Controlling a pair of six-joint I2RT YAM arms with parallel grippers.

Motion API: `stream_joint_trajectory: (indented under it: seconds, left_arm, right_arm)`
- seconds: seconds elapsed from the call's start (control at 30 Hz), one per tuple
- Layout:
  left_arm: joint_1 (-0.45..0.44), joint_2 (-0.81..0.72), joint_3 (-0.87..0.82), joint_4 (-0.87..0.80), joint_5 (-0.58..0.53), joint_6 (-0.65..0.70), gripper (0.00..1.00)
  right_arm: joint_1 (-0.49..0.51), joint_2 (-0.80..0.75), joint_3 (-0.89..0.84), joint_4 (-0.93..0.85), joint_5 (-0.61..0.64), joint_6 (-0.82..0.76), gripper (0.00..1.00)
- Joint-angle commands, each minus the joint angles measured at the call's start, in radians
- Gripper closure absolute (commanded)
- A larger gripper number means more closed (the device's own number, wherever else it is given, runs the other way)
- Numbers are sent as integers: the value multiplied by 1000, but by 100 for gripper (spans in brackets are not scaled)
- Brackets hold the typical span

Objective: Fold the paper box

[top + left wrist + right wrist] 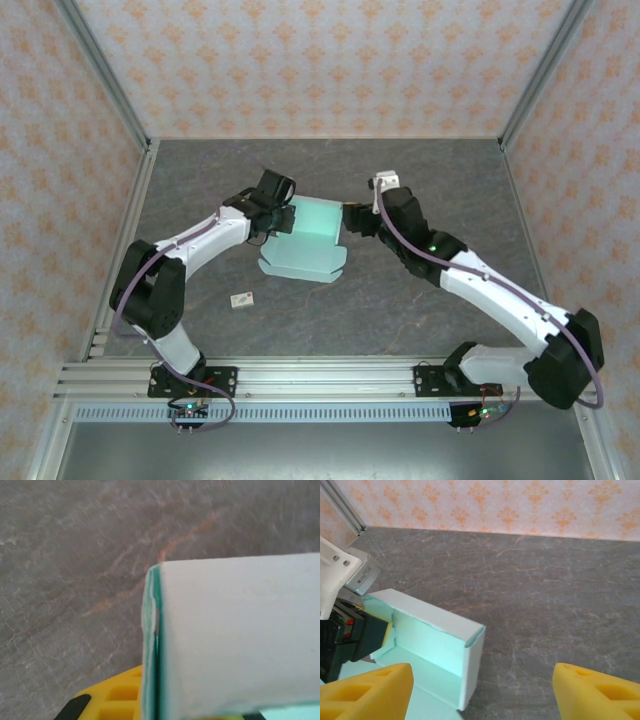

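Colleague: Where does the work stand?

Me: On the grey table (420, 300), near its middle, lies the paper box (305, 245). It is half formed, I judge: the far part has walls standing up, with one corner closed, while the near panel with its tabs lies flat.

Colleague: And your grippers?

Me: My left gripper (278, 215) is closed on the left wall of the paper box. From its wrist I see the thin cardboard edge pinched against my yellow pad (120, 700). My right gripper (352, 220) is open, the jaws wide apart, just beside the right end of the box, holding nothing.

Colleague: What comes next?

Me: I think the step in hand is raising the sides. The next move asks my left gripper to open and let go of the left wall, while the right one stays empty, clear of the box. The cardboard is thin, so I should press gently, or it can bend in a wrong place.

Colleague: Anything else?

Me: A small white tag (240, 298) lies apart, toward the near left, and is not part of the job.
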Motion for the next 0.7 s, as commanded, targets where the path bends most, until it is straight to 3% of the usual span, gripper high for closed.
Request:
stream_joint_trajectory:
  seconds: [0.0,0.27,0.67]
  left_arm:
    - [-9,59,99,-287,103,145,100]
    - [-15,297,387,-708,123,400,100]
    - [-72,632,755,-868,59,474,100]
  right_arm:
    - [-20,-38,-69,-54,-24,47,26]
    - [-29,-149,-187,-81,-3,59,27]
    - [-37,-228,-276,-101,76,27,27]
